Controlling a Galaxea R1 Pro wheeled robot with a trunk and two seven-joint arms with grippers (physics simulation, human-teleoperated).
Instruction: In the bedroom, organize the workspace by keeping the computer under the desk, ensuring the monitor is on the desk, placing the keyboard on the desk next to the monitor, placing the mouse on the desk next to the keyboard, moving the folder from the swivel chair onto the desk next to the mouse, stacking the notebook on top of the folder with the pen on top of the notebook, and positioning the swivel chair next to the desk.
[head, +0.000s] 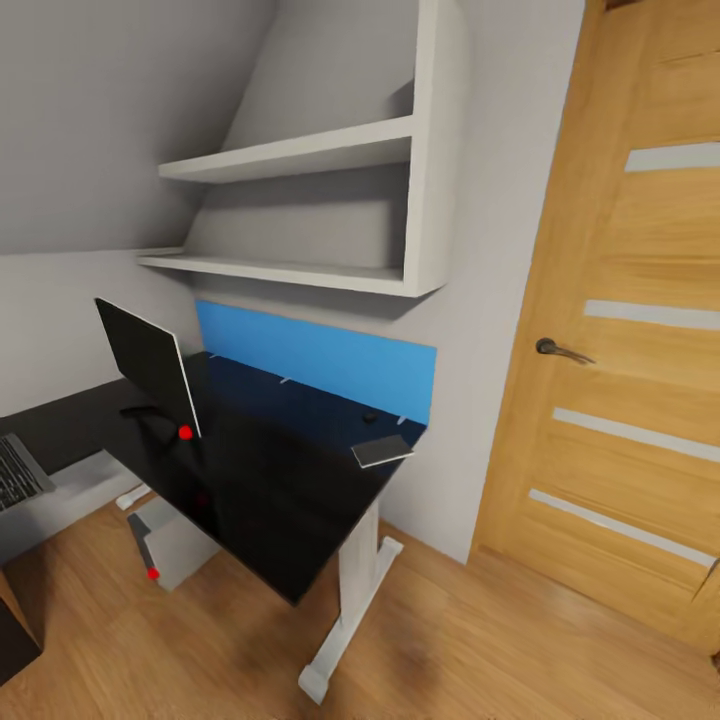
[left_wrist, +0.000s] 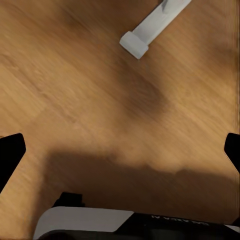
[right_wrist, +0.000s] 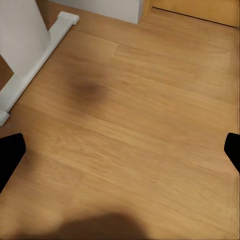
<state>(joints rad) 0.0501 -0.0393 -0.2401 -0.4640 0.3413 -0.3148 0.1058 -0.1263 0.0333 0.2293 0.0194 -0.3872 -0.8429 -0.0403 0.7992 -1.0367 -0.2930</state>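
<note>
Head and wrist views at the desk. We carry both arms low over the plank floor; the left gripper and the right gripper each show spread fingertips with bare floor between them, so both are open and empty. Well above and ahead of both grippers, the desktop bears the monitor, the small mouse and the grey notebook, the last at the desk's right edge. The keyboard lies far out on the left-arm side. The computer stands under the desk. In our judgement, the step is an approach: we should raise an arm clear of the desk edge before reaching. The wall shelves hold nothing visible.
</note>
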